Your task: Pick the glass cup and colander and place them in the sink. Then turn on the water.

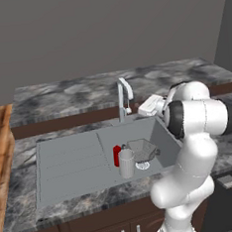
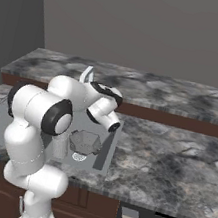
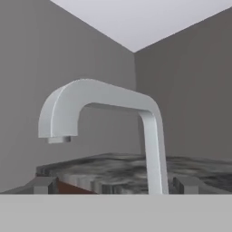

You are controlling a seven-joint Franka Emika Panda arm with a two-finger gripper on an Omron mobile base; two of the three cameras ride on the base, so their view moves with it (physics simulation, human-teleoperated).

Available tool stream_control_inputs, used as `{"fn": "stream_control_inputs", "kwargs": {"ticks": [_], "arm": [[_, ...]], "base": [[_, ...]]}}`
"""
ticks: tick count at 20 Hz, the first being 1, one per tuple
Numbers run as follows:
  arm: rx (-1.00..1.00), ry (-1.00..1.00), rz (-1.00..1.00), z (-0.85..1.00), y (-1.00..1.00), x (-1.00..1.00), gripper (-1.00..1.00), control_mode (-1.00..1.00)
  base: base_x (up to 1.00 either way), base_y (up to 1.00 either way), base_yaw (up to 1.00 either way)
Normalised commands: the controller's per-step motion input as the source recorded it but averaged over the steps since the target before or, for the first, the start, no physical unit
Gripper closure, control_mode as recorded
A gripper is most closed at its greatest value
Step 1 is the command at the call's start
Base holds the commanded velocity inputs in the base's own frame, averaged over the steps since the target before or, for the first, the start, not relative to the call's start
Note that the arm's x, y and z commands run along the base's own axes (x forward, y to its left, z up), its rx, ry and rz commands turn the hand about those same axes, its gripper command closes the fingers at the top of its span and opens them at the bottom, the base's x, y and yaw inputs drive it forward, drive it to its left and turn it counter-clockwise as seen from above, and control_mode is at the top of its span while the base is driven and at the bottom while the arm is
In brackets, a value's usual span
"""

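Gripper (image 3: 113, 185) spread wide, nothing between the fingers (image 3: 43, 185), aimed level at the faucet (image 3: 113, 118) from close in. Hand view gives the faucet side-on: upright stem, arch over the top, spout mouth facing down to the left, no stream under it; the marbled counter (image 3: 113, 170) runs behind. Left base view adds the rest: hand sits just right of the faucet base, above the back right corner of the sink (image 1: 67, 162). Glass cup (image 1: 126, 163) stands upright in the basin, long axis vertical, mouth up, touching or just beside a small red cylinder (image 1: 117, 155) on its left. Colander (image 1: 142, 149) sits in the basin just right of the cup, bowl opening up, slightly tilted, over or next to the round drain (image 1: 142, 165). Drainboard half lies to the left. Right base view shows the colander (image 2: 86, 141) and drain (image 2: 78, 157) clearly, but the arm (image 2: 39, 114) covers a bit of the cup and most of the faucet. Dark marbled grey counter wraps the sink, wood cabinet fronts (image 1: 98, 231) below, plain grey walls (image 1: 105, 29) behind.
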Motion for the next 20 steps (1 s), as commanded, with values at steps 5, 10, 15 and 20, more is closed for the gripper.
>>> {"fn": "stream_control_inputs", "kwargs": {"ticks": [5, 10, 15, 20], "arm": [[-0.03, -0.01, -0.02, -0.12, 0.05, 0.21, -1.00, -1.00], [-0.08, -0.04, -0.03, -0.19, 0.13, 0.18, -1.00, -1.00], [-0.04, -0.04, -0.05, -0.11, 0.02, 0.19, -1.00, -1.00], [0.01, -0.01, -0.09, -0.10, 0.00, 0.31, -1.00, -1.00]], "base": [[0.00, 0.00, 0.00], [0.00, 0.00, 0.00], [0.00, 0.00, 0.00], [0.00, 0.00, 0.00]]}}
